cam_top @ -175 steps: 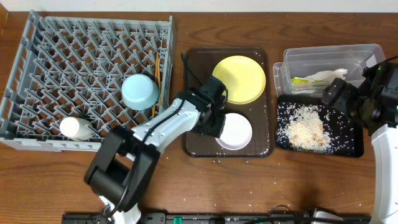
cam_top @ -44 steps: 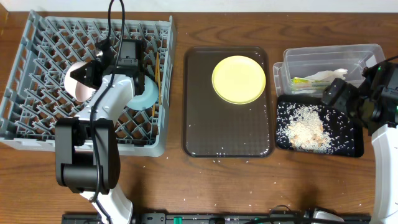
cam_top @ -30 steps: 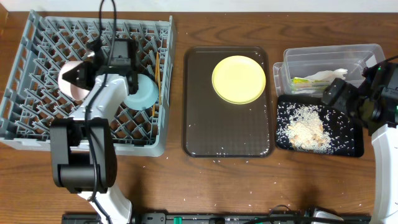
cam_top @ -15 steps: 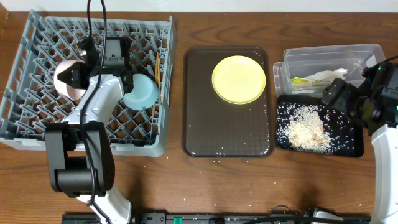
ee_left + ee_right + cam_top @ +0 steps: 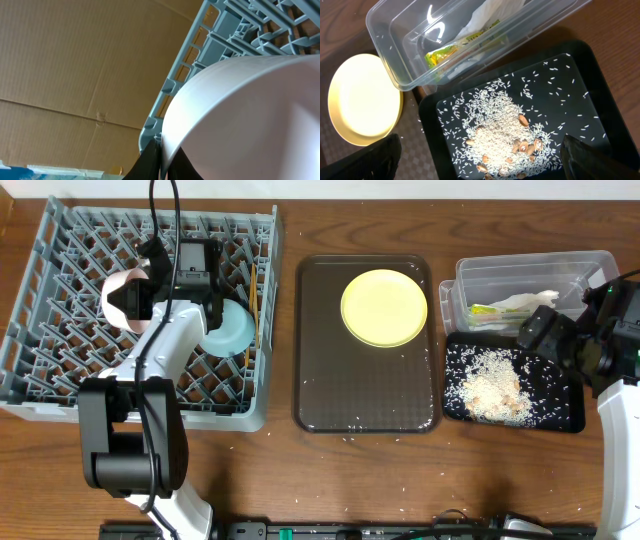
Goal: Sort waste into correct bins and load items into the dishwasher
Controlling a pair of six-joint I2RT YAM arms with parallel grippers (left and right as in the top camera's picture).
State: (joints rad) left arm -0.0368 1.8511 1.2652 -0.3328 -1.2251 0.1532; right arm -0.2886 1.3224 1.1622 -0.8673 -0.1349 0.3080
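Left pincer (image 5: 140, 296): clenched on one pale pink-white bowl (image 5: 240, 115), over the big grey plastic dish rack (image 5: 60, 240).
Inside it: one light blue bowl (image 5: 228, 332).
Right pincer (image 5: 480, 152): spread wide, empty, above one shallow black tray (image 5: 580, 70) of rice scraps (image 5: 495, 130).
Dark brown serving tray (image 5: 365, 390): one round yellow plate (image 5: 384, 307).

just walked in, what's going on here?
The left gripper is shut on the pale pink-white bowl at its rim, holding it on edge over the grey dish rack, beside the light blue bowl. The right gripper hangs open above the black tray of rice scraps. The napkin and wrapper lie in the clear tub; the yellow plate sits on the brown tray.
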